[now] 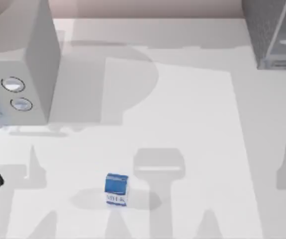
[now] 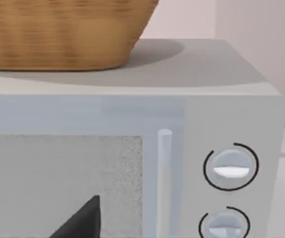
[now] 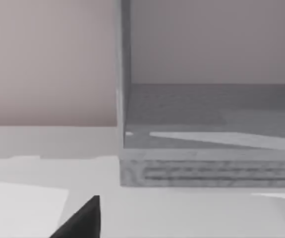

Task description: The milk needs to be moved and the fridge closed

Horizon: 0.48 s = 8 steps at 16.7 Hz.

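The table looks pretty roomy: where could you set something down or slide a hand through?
Most bare tabletop lies between the grey box with two dials at left and the fridge at far right. The milk stands alone near the front; either side of it is free. The far corners are crowded.

fridge [image 1: 272, 35] cut off at the top view's right corner; microwave [image 1: 18, 59] cropped at left; basket [image 2: 63, 34] cut by frame

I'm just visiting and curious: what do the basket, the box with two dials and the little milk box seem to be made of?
Basket: looks woven, like wicker, with tan ribbed strands.
Box with two dials: smooth matte pale grey, perhaps painted metal or plastic; the dials look shiny.
Milk: apparently printed card, blue over a white band.
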Available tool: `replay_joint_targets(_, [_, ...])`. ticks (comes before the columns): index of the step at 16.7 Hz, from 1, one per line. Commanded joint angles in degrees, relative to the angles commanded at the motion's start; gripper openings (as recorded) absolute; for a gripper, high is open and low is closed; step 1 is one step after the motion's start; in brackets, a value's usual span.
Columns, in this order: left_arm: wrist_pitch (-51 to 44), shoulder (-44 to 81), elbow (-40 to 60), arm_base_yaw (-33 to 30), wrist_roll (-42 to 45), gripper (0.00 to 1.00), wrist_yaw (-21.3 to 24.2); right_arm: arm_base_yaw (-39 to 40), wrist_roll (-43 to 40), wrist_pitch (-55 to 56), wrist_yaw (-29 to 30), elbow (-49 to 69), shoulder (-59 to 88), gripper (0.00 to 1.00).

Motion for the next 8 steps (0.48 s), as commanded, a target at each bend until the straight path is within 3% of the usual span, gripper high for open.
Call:
replay_joint_targets(4, [0.0, 0.0, 0.0, 0.0, 0.0, 1.0, 0.0, 2.0, 0.1, 1.7, 1.1, 0.1, 1.7, 1.0])
replay_joint_targets(8, [0.0, 0.0, 0.0, 0.0, 0.0, 1.0, 0.0, 11.8, 0.2, 10.4, 10.1, 0.4, 10.7, 1.0])
